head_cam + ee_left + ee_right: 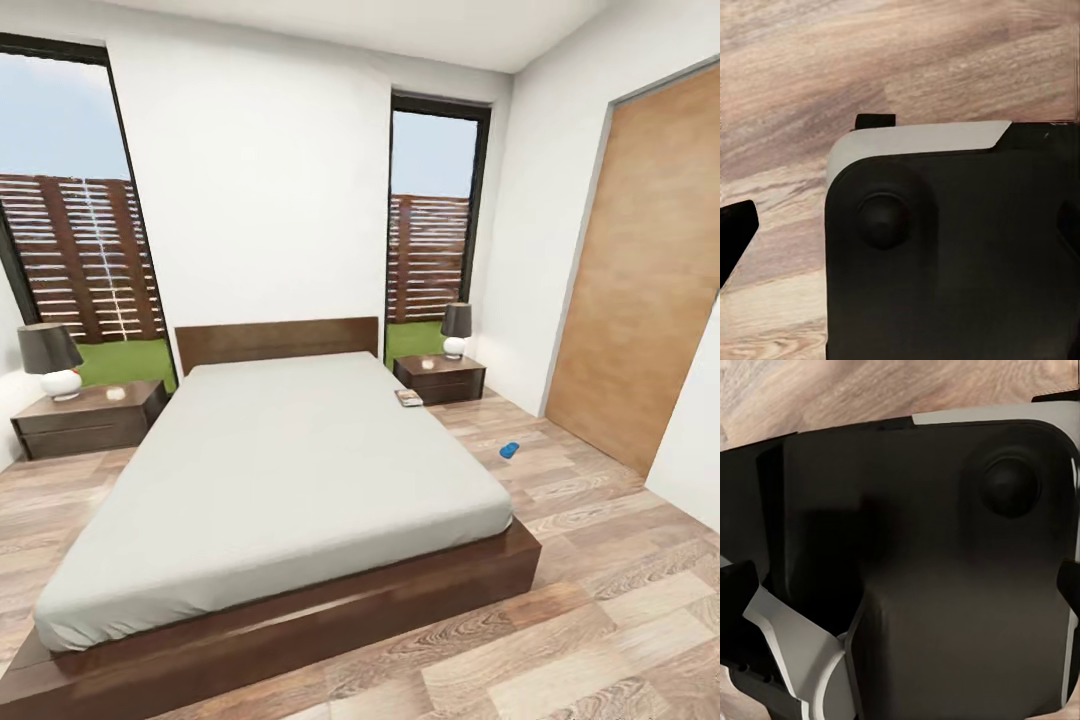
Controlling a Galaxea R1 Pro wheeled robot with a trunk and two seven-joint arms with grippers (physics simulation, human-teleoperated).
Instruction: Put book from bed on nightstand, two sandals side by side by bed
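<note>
Head view: a white-walled bedroom (260, 190) with a wood-plank floor (600, 600) and two tall black-framed windows onto a slatted brown fence and grass. A large low bed (280, 470) with a grey mattress and dark wooden frame stands in the middle, its headboard against the far wall. A dark brown nightstand (88, 418) stands at the far left of the bed, carrying a lamp with a dark shade (50, 360). A second nightstand (440, 378) stands at the far right with a matching lamp (456, 330). A wooden door (640, 270) lies in the right wall. The book (408, 398) lies on the mattress's far right edge, near the right nightstand. One blue sandal (509, 450) lies on the floor right of the bed, apart from it.

Both wrist views show dark robot body over the plank floor; the state of each tool cannot be told.
</note>
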